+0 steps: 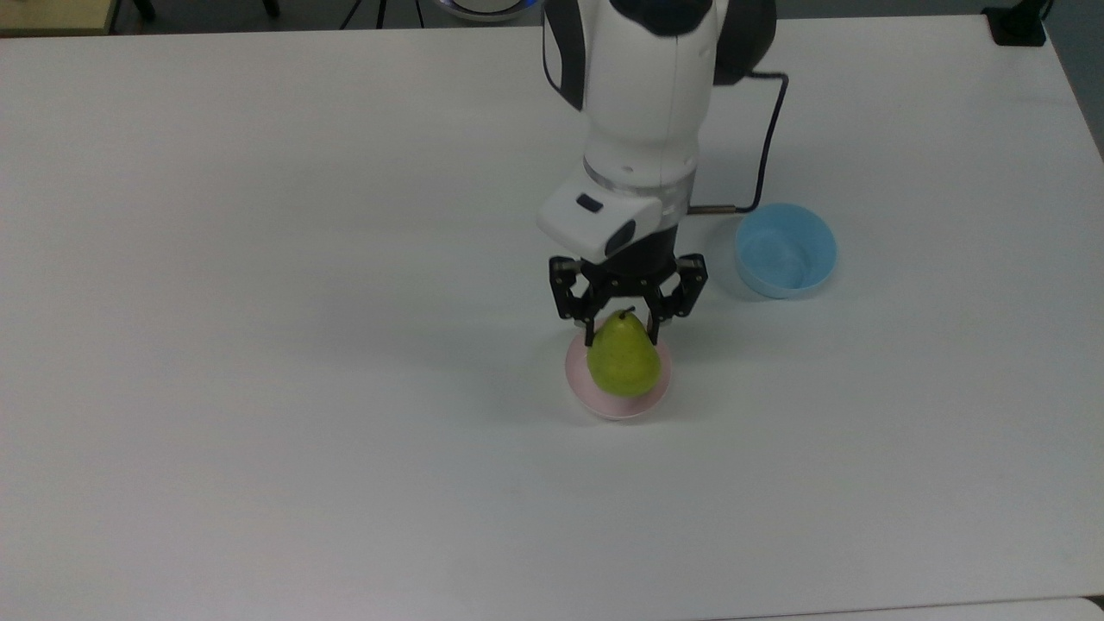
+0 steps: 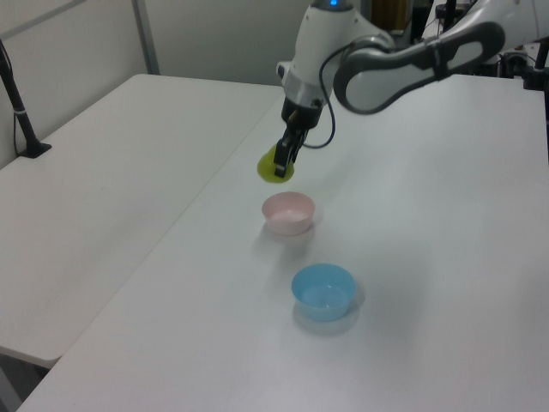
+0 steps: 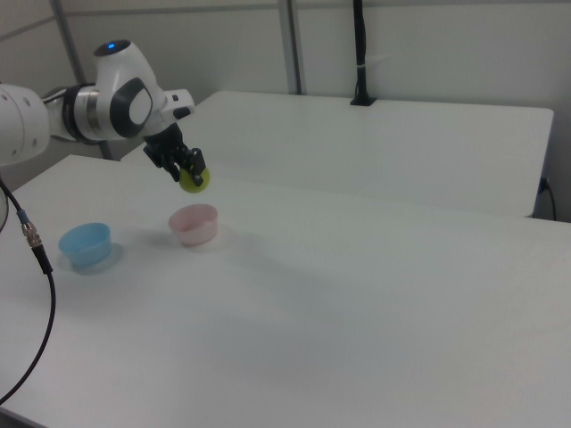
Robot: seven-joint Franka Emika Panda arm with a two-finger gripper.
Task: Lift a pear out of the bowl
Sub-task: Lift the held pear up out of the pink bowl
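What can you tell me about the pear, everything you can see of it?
The pear is yellow-green with faint speckles and a short dark stem, smooth-skinned, wide at the base and narrow near the stem. The gripper is shut on its narrow upper part, one black finger on each side, stem end toward the gripper. It hangs in the air, clear of the empty pink bowl, as the left view and the right view show. Nothing else touches it.

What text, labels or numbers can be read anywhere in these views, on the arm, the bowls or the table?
None: no readable text, label, brand or number on anything in view.
The pear, held in the gripper above the pink bowl, is plain and speckled.
The blue bowl and the white table carry no markings.
The arm's housing bears only dark panels, no lettering that can be made out.
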